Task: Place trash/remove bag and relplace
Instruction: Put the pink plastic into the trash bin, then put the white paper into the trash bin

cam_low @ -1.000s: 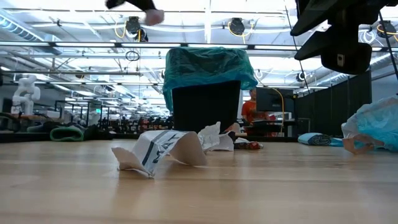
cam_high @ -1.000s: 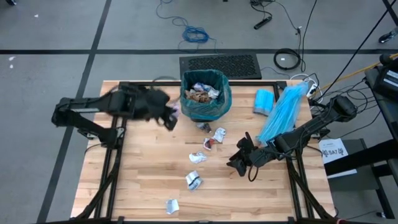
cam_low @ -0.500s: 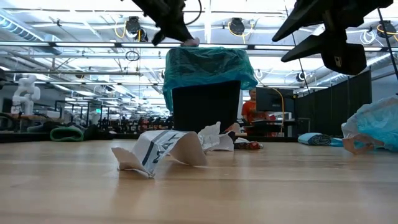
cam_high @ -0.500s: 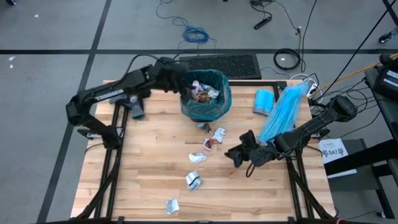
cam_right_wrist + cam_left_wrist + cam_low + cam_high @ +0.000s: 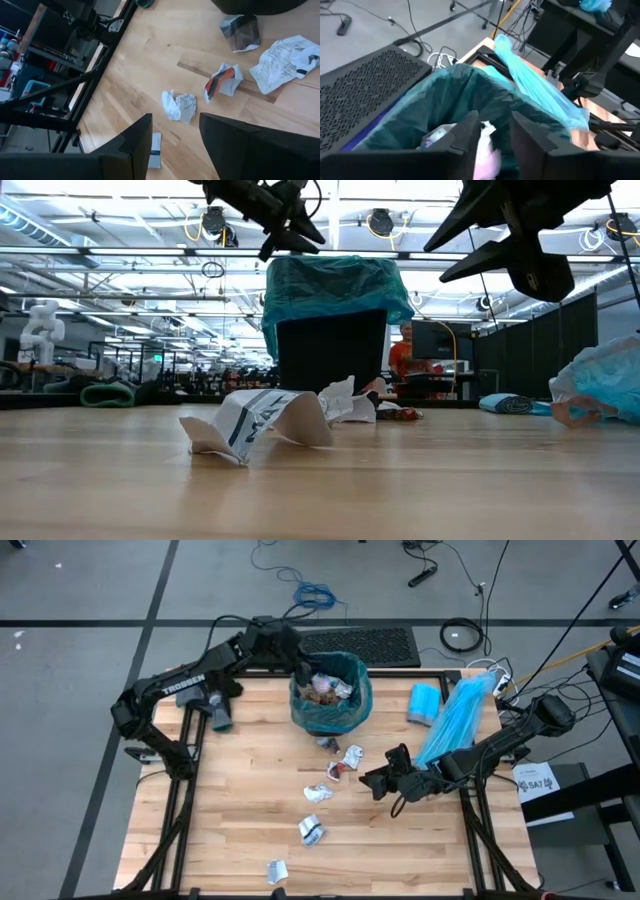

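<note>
Our left gripper has swung in from the table's left side and now hangs over the bag's rim at upper centre, fingers opening as a pink scrap drops into the bin. Our right gripper hangs just right of the loose trash mid-table, jaws wide and empty. Several scraps lie below the bin, so we judge bag removal some way off.
</note>
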